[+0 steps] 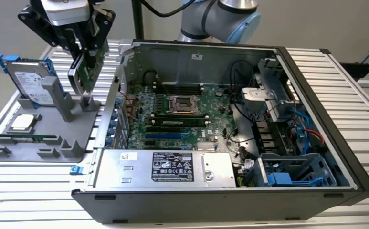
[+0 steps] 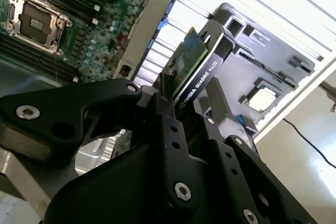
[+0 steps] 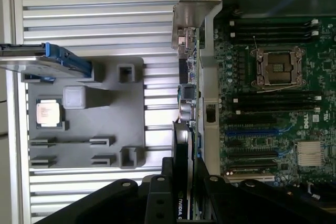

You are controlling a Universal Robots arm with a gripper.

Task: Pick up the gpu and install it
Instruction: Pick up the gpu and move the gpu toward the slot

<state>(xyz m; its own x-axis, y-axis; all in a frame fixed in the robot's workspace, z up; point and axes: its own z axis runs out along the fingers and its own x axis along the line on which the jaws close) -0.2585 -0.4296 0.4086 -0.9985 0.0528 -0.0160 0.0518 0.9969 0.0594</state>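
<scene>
Two black fingers [image 2: 157,106] of the gripper [image 1: 87,51] are pinched on the gpu [image 1: 82,71], one against each flat side near its top edge. The card hangs below them on its edge and slightly tilted. In the second wrist view its green board and black shroud stick out past the fingertips.

Lower down, to one side of the card, is a gray holder tray [image 1: 18,153]. The card's lower end is well above the height of the tray's upright slotted posts [image 1: 89,102], off the side of the tray nearest the computer.

Farther from the fingers across the tray, a hard drive [image 1: 31,83] with blue tabs stands upright in its cradle. A square processor chip [image 1: 22,122] lies flat beyond it, and a narrow green memory stick [image 1: 26,139] lies in a low cradle past that.

On the other side of the fingers is the open computer case [image 1: 191,200], lying with its side panel off, well lower than the gripper. Inside it the green motherboard [image 1: 171,119] faces up — its processor socket [image 1: 183,104] sits near the middle, and blue expansion slots [image 1: 165,136] run along the part nearer the silver power supply [image 1: 165,167].

Tray and case both rest on a slatted aluminium table [image 1: 37,200]. The robot arm [image 1: 219,19] rises behind the case.
</scene>
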